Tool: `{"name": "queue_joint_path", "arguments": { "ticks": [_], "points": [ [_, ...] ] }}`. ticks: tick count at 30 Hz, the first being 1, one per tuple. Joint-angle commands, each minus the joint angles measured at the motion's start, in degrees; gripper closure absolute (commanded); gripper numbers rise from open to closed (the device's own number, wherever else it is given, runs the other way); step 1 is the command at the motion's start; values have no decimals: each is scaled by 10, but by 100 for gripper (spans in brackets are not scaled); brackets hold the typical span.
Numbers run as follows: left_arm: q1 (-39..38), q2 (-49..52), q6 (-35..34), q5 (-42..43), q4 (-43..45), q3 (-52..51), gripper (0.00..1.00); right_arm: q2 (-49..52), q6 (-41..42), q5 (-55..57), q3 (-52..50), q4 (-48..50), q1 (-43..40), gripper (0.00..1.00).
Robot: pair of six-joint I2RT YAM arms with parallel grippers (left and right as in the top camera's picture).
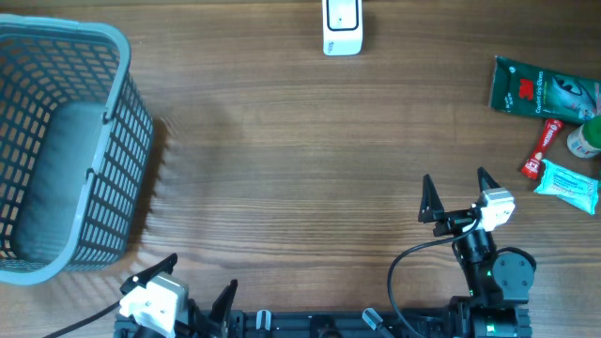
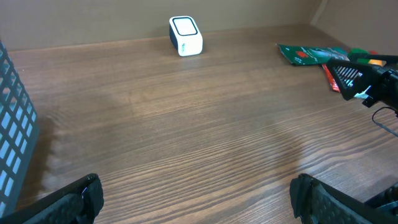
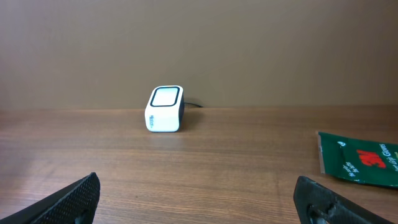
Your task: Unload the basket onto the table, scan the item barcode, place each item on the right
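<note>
Overhead is giving us the whole bench [image 1: 282, 169]. The left claw [image 1: 199, 274] is hovering at the near edge with its jaws spread wide and nothing in them. The right claw [image 1: 455, 180] is doing the same further right, its black pointed jaws splayed and empty. The scanner [image 1: 342, 26] is sitting at the far edge, a small white block with rounded corners.

Over at the far right, well apart from the scanner, four things are lying in a cluster. There's a glossy green packet [image 1: 545, 89], a slim red tube [image 1: 542, 150] just below it and a crinkly blue packet [image 1: 568, 184]. The fourth is a round green-and-white cap [image 1: 587, 139], or so it seems, since the frame edge is cutting it.

Only overhead is showing the full basket [image 1: 127, 169], a grey plastic lattice with a smooth rim, standing at the left. The left wrist view is catching just a strip of that lattice, plus the right claw standing in front of the cluster.

The right wrist view is adding what the others are missing. The scanner's glassy, dark-rimmed face is tilting upward, and a dark cord [image 3: 194, 104] is running out behind it. The wood grain is streaking along the bench.
</note>
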Motion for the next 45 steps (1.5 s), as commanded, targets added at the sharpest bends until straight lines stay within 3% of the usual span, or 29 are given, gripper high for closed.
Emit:
{"name": "queue_joint_path", "arguments": {
  "ticks": [1, 22, 28, 38, 45],
  "points": [
    [-1, -4, -5, 5, 0, 0, 0, -6, -1, 4, -1, 2, -3, 0],
    [-11, -4, -5, 12, 18, -2, 0, -6, -1, 4, -1, 2, -3, 0],
    [-40, -4, -8, 18, 123, -67, 0, -6, -1, 4, -1, 2, -3, 0],
    [-40, -9, -69, 10, 459, -305, 0, -6, -1, 4, -1, 2, -3, 0],
    [-78, -40, -85, -122, 543, -393, 0, -6, -1, 4, -1, 2, -3, 0]
  ]
}}
